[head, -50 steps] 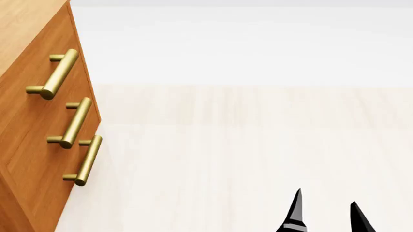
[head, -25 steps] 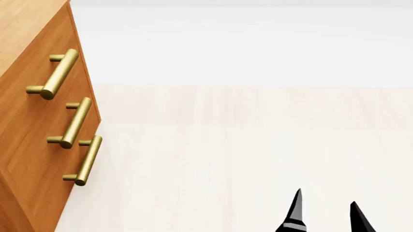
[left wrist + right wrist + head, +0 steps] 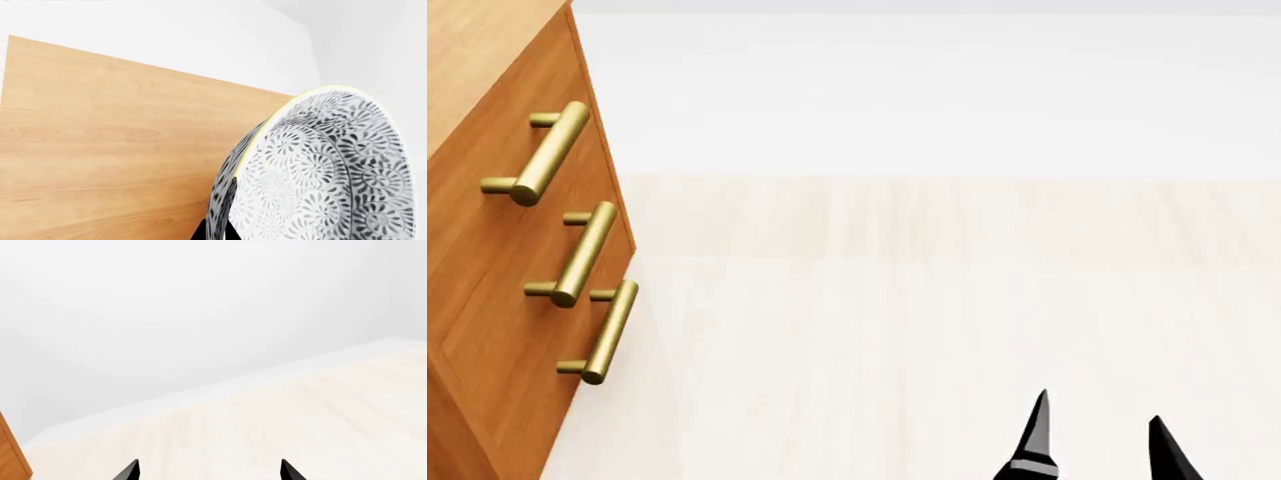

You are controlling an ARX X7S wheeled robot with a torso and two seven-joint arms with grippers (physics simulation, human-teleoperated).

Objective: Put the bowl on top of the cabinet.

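Close up in the left wrist view: deep round ceramic bowl [image 3: 320, 175], white with a dense grey-black floral pattern inside and out and a pale yellowish rim, filling the lower right of the frame and tipped on edge. Held at its lower rim by the left gripper [image 3: 215, 234] — only a dark sliver of the jaws visible at the bottom edge, clamped onto the bowl wall. Behind the bowl, a broad light-wood surface of the large orange-brown wooden cabinet [image 3: 107, 145], spanning the left and centre of the frame; white wall [image 3: 200, 35] above it. Contact between bowl and wood not determinable from this angle.

Seen from the head camera: same cabinet [image 3: 494, 260] along the left edge, lighter top at the upper left corner, drawer fronts slanting down the frame. Three brass cylindrical bar handles [image 3: 577, 255] stacked one below another on those fronts. Pale wood floor [image 3: 934, 310] across the rest, white wall band at the top. Bowl and left gripper out of frame here.

Right gripper [image 3: 1098, 440] at the lower right of the head view — two black pointed tips set well apart, nothing between them. Same tips at the bottom edge of the right wrist view [image 3: 210, 471], jaws wide, over pale floor.
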